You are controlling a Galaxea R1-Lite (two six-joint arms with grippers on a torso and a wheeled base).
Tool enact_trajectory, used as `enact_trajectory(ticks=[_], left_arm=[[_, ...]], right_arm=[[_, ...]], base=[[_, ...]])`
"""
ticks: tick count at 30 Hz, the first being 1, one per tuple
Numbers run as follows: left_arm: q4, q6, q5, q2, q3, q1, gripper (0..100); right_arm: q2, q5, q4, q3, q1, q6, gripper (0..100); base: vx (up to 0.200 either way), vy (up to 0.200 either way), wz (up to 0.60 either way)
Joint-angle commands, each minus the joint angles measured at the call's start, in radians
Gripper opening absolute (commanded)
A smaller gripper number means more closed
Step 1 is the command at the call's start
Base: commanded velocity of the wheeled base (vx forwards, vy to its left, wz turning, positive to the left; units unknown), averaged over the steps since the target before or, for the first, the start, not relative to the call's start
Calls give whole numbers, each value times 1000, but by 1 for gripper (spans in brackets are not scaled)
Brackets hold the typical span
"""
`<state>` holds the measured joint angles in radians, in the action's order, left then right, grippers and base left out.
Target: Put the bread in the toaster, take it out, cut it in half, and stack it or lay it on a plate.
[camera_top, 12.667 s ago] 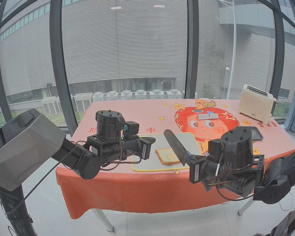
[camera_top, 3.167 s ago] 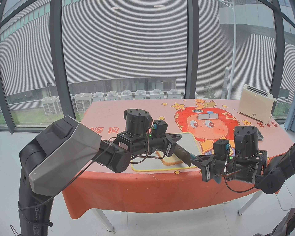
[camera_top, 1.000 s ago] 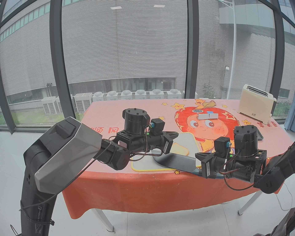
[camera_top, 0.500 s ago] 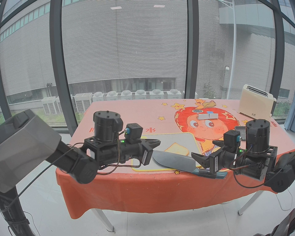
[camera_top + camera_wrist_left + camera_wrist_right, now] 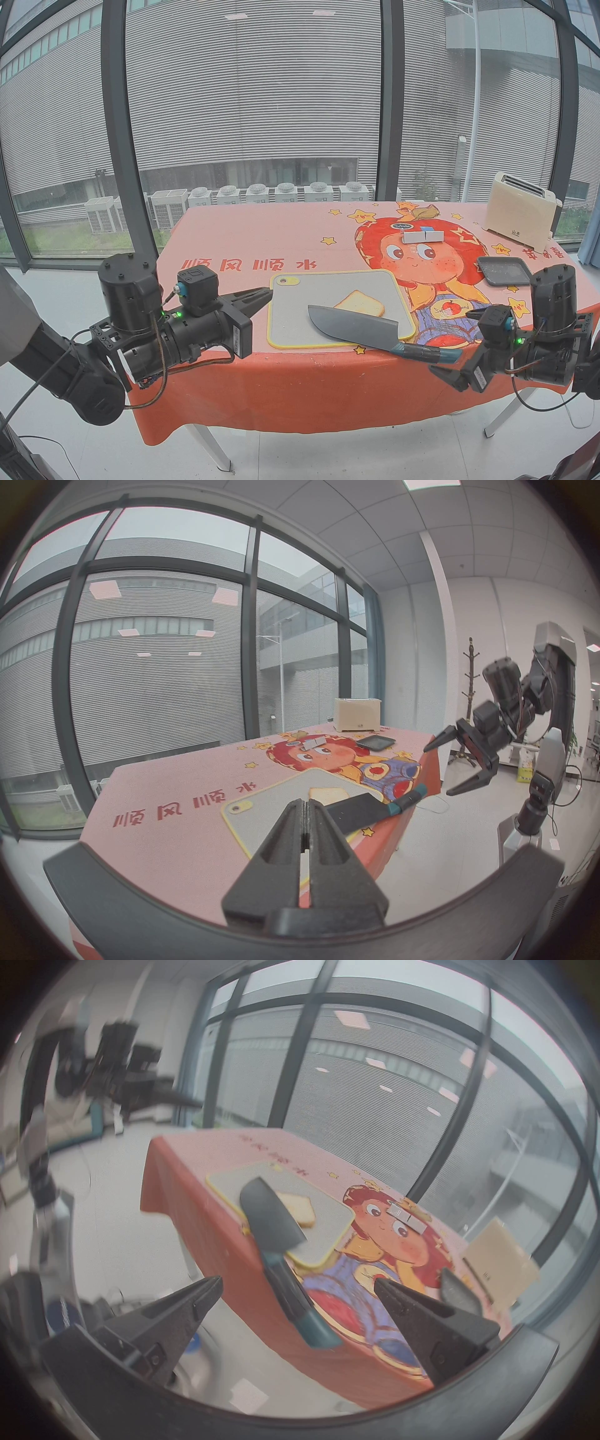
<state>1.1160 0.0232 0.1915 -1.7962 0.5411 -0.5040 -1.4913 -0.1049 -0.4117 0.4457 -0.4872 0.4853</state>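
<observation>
A piece of toasted bread [image 5: 360, 304] lies on the grey, yellow-rimmed cutting board [image 5: 294, 312]. A big knife [image 5: 354, 327] lies flat across the board's front, touching the bread; its teal handle [image 5: 431, 354] overhangs the table edge. My right gripper [image 5: 459, 350] hangs open past the handle, off the table's front right, holding nothing. Left of the board my left gripper [image 5: 253, 299] is shut and empty. The cream toaster [image 5: 522, 209] stands at the far right, a dark plate [image 5: 504, 270] in front of it. The right wrist view has the knife [image 5: 270, 1215], bread [image 5: 298, 1209] and open gripper [image 5: 297, 1284].
The table wears an orange cloth [image 5: 250, 237] with a cartoon face print. A small grey-and-blue block [image 5: 422, 236] lies on the print behind the board. Tall windows stand behind the table. The left wrist view shows my shut gripper [image 5: 305, 814] and the board [image 5: 269, 805].
My right gripper has let go of the knife, which now lies flat on the board. Both arms have drawn back from the board toward the table's front corners.
</observation>
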Motion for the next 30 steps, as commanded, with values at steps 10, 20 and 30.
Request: enact_trajectory(ticks=[10,20,30], left_arm=[[10,-17,17,46,3,93,0],[12,-17,19,46,7,98,0],[12,-16,20,44,7,99,0]], right_arm=[[-38,8,-10,-81,76,133,100],[-207,5,-15,34,2,121,100],[-333,2,-36,137,-14,121,100]], base=[[0,0,0],[0,0,0],[0,0,0]])
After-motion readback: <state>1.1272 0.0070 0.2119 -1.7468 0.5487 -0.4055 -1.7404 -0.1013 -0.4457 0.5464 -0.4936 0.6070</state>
